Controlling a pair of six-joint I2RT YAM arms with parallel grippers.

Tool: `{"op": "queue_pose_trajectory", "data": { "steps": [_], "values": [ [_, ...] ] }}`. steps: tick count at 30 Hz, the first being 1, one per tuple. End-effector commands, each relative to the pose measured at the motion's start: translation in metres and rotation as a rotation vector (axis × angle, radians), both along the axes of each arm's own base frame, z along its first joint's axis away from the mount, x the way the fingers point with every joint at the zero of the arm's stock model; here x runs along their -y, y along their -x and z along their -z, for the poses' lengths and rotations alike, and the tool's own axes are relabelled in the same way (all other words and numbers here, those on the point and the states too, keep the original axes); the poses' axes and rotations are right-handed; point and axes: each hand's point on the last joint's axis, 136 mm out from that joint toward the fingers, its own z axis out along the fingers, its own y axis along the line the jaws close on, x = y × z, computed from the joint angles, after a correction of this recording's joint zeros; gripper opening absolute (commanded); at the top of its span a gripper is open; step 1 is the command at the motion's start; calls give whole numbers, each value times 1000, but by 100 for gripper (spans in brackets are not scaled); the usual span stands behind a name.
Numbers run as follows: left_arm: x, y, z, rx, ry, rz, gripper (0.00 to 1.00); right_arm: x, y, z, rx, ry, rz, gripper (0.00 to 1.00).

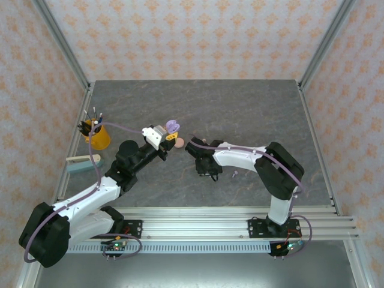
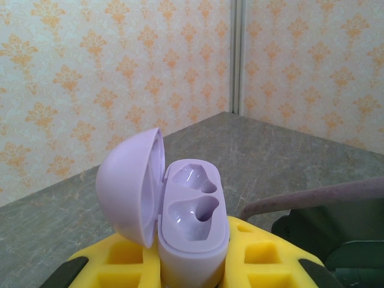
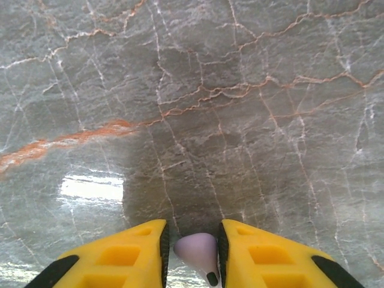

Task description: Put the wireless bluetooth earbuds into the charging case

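Note:
My left gripper [image 1: 171,135] [image 2: 192,259] is shut on the lilac charging case [image 1: 173,126] [image 2: 193,231] and holds it up off the table. The lid [image 2: 129,192] is swung open to the left, and both sockets are empty. A pink round case [image 1: 179,144] lies just below it. My right gripper [image 1: 208,172] [image 3: 193,231] points down at the table with a lilac earbud [image 3: 199,251] between its yellow fingers [image 3: 129,252]. The right pad touches the earbud, and a thin gap remains on the left. Another tiny pale earbud [image 1: 235,174] lies on the table to the right.
A yellow cup of pens [image 1: 98,135] and a pale green block [image 1: 83,162] stand at the left edge. Metal frame posts [image 1: 316,54] rise at the back corners, and a rail [image 1: 228,216] runs along the near edge. The marble tabletop [image 1: 240,108] is bare behind the arms.

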Motion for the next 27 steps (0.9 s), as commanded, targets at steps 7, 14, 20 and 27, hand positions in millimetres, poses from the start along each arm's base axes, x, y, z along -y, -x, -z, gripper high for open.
{"op": "queue_pose_trajectory", "data": {
  "steps": [7,14,20,27],
  "values": [
    [-1,1,-11,36,2,-6,0,26,7,1,0,67,34,29],
    [-1,0,-12,37,3,-6,0,25,8,4,-11,57,34,29],
    [-1,0,-13,40,1,-8,0,23,10,6,-24,42,26,29],
    [-1,0,-13,40,1,-10,0,23,13,5,-30,33,22,26]
  ]
}}
